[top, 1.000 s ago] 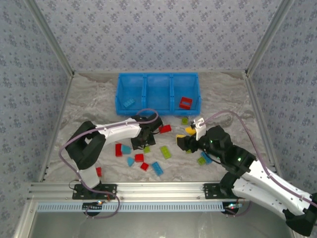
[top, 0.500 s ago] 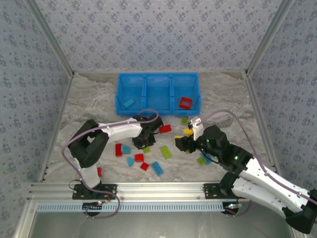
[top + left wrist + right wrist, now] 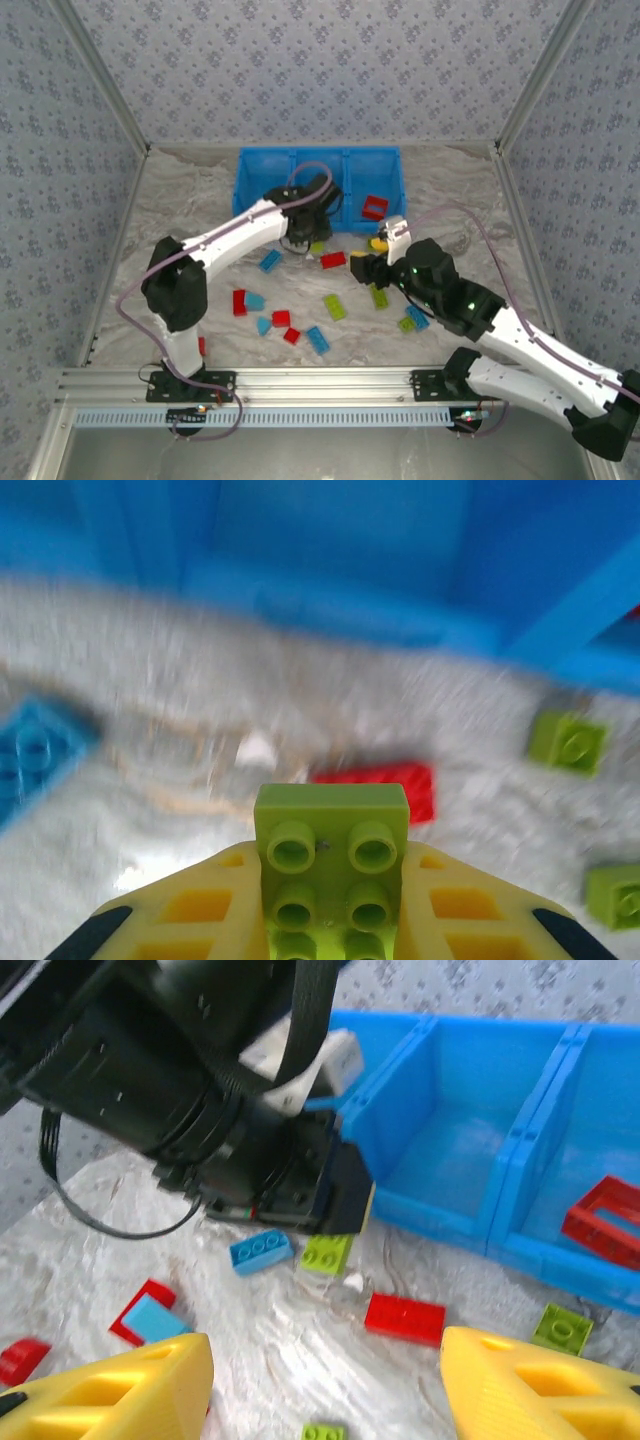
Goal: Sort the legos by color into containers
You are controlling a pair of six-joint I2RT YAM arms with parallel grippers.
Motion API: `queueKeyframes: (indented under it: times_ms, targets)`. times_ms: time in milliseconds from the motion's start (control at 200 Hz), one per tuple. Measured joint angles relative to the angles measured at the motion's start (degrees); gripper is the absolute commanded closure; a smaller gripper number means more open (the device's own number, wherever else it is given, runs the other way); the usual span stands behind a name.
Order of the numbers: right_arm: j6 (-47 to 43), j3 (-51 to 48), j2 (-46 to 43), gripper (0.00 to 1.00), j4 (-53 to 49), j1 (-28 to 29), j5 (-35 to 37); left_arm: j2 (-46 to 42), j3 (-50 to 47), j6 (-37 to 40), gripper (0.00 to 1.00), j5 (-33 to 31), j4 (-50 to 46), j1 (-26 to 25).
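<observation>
My left gripper [image 3: 308, 238] hangs just in front of the bright blue bin [image 3: 240, 190], shut on a lime green brick [image 3: 332, 855] held between its yellow fingers [image 3: 200, 905]. The right wrist view shows that same green brick [image 3: 327, 1253] under the left wrist, above the table. My right gripper [image 3: 368, 268] stands open over the table, fingers [image 3: 110, 1390] wide apart around nothing. A red frame piece [image 3: 375, 207] lies in the bin's right compartment. Loose bricks lie around: a red one [image 3: 333, 260], a blue one [image 3: 270, 261] and a green one [image 3: 335, 306].
More red, blue and green bricks [image 3: 281, 318] are scattered across the marbled table between the arms. A green and a blue brick [image 3: 412, 320] lie beside the right arm. One red brick [image 3: 199, 346] sits by the left base. Patterned walls enclose the table.
The left arm has swung from the middle of the table up to the bin's front, carrying the green brick. The right gripper has shifted slightly up and left.
</observation>
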Motion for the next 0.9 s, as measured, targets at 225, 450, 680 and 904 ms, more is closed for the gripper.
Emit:
queueKeyframes:
  times_ms: [225, 450, 680, 904]
  targets:
    - [-0.15, 5.07, 7.39, 0.36, 3.26, 0.0, 3.72, 15.65, 22.16, 7.96, 0.73, -0.46, -2.99, 6.29]
    - [0.31, 6.12, 9.31, 0.36, 4.66, -0.31, 5.42, 30.69, 39.08, 11.58, 0.73, 0.61, -5.62, 9.64]
    - [1.4, 6.12, 9.53, 0.36, 5.22, -0.48, 5.62, 36.15, 40.46, 11.96, 0.68, 3.21, -5.86, 10.82]
    - [1.84, 6.12, 10.14, 0.35, 5.05, -1.18, 5.6, 36.7, 40.85, 12.55, 0.51, 4.94, -5.95, 10.78]
